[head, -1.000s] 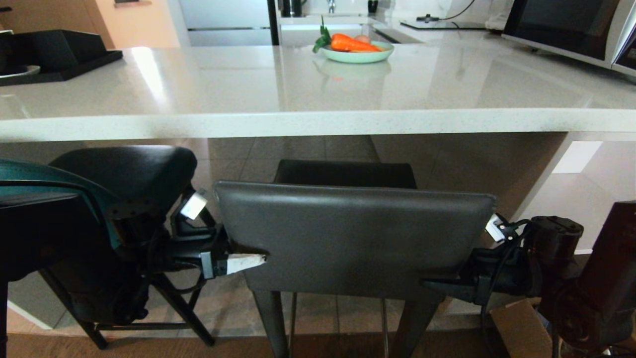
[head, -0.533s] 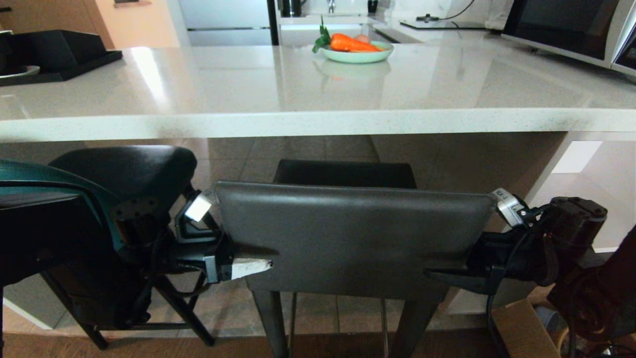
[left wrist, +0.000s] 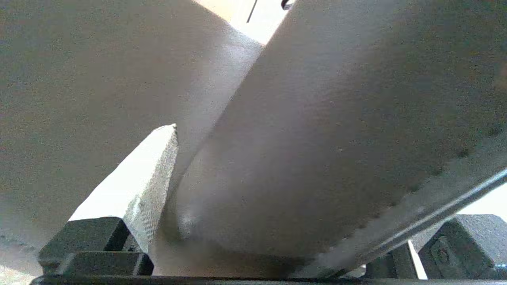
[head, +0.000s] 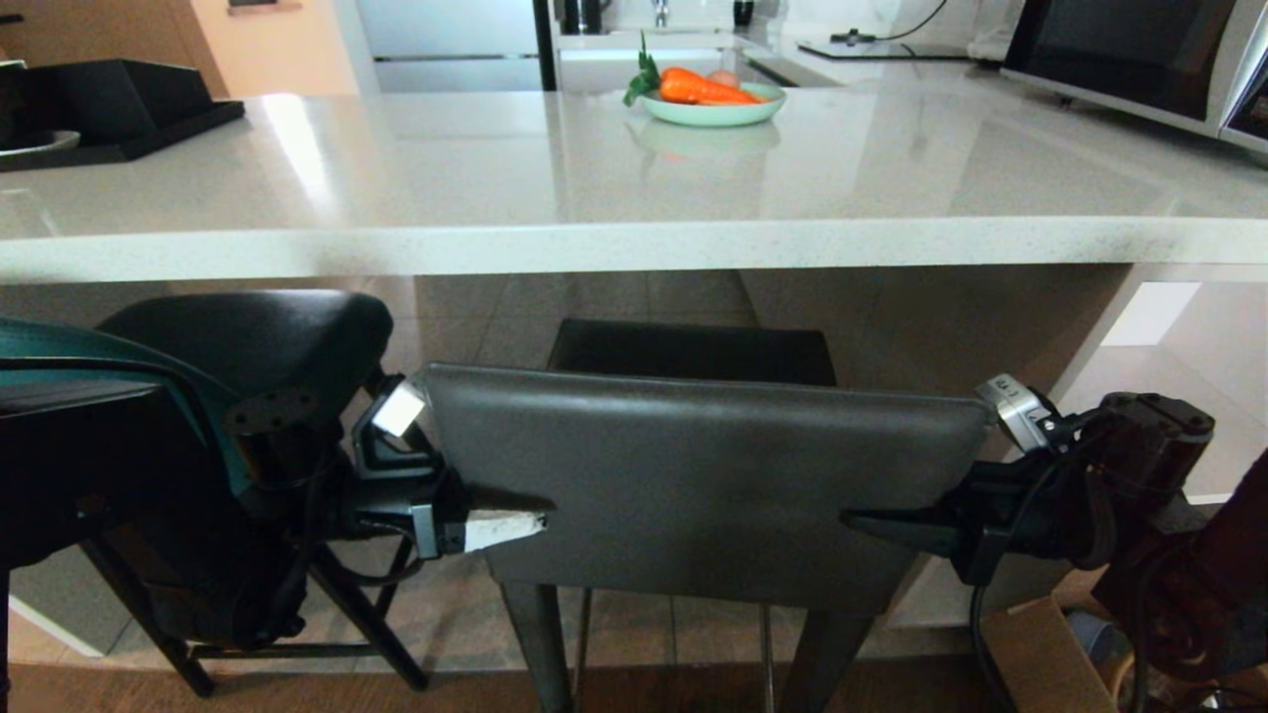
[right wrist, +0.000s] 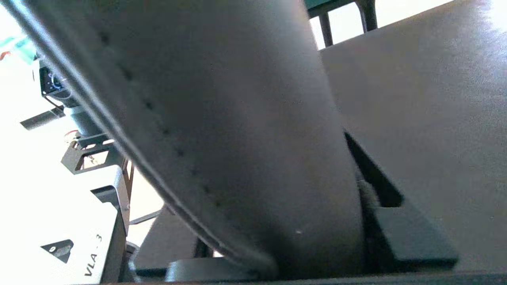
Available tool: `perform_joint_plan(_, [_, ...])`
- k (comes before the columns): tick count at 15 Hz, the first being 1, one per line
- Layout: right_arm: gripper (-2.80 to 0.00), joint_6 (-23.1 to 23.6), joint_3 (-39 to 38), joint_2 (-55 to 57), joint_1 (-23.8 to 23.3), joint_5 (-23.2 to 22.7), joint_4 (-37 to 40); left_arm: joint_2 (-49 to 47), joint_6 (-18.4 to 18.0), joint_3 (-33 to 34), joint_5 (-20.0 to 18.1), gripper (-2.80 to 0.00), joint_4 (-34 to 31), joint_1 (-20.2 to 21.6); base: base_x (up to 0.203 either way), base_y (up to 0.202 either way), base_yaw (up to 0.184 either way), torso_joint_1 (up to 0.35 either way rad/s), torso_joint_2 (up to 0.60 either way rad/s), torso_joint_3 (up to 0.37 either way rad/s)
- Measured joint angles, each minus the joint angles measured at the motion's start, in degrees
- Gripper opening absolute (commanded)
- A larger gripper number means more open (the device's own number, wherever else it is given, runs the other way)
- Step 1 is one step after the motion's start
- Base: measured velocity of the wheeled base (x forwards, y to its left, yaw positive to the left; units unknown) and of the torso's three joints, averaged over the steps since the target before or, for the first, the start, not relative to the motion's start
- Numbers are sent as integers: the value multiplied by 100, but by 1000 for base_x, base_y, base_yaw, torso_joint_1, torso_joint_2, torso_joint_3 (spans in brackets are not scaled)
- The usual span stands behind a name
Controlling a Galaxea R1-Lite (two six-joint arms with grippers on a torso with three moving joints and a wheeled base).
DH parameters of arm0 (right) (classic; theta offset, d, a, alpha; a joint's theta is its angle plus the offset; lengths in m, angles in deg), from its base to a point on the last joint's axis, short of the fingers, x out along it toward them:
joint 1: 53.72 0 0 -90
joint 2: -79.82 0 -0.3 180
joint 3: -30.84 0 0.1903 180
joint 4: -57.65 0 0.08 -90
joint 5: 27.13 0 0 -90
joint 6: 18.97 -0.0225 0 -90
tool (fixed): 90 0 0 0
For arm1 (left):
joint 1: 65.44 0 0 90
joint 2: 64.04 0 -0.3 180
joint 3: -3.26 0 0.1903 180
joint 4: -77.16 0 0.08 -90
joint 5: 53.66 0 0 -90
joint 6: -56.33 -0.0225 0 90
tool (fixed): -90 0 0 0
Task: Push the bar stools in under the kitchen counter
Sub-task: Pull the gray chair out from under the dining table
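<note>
Head view: we see the grey stool point(head: 693, 475), its rectangular leather back facing us, seat partly under the counter point(head: 594, 243). Left gripper point(head: 485, 515) and right gripper point(head: 892, 525) straddle the back's edges, jaws spread wide. Teal stool point(head: 89, 366) stands left. A bowl point(head: 715, 109) of carrots sits on the glossy top.

Left wrist: a white fingertip point(left wrist: 146, 174) presses the leather.

Right wrist: the stitched back edge point(right wrist: 222, 130) fills the gap.

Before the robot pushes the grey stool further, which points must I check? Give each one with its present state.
1. Left gripper around the grey stool backrest's edge: ok.
2. Right gripper around the opposite edge: ok.
3. Backrest top lower than the kitchen counter edge: ok.
4. Floor under the counter free ahead: cannot tell.
5. Gap to the teal stool: ok.
</note>
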Motion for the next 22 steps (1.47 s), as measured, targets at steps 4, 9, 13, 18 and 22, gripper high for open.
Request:
perform_joint_plan(4, [-280, 1, 48, 152, 37, -1, -20, -9, 4, 30, 6, 0, 2, -30, 0, 0, 0, 0, 0, 0])
perform_joint_plan(9, [-280, -10, -20, 163, 96, 12, 5, 47, 7, 197, 4, -280, 8, -135, 0, 0, 0, 0, 0, 0])
perform_joint_plan(13, [-280, -21, -39, 160, 121, -3, 20, 132, -41, 240, -2, -280, -15, -105, 0, 0, 0, 0, 0, 0])
perform_joint_plan(18, [-280, -13, -88, 155, 116, 1, 19, 279, -130, 437, 0, -280, -5, -159, 0, 0, 0, 0, 0, 0])
perform_joint_plan(22, [-280, 15, -471, 0, 118, -8, 7, 502, -150, 939, 3, -280, 19, -386, 0, 0, 0, 0, 0, 0])
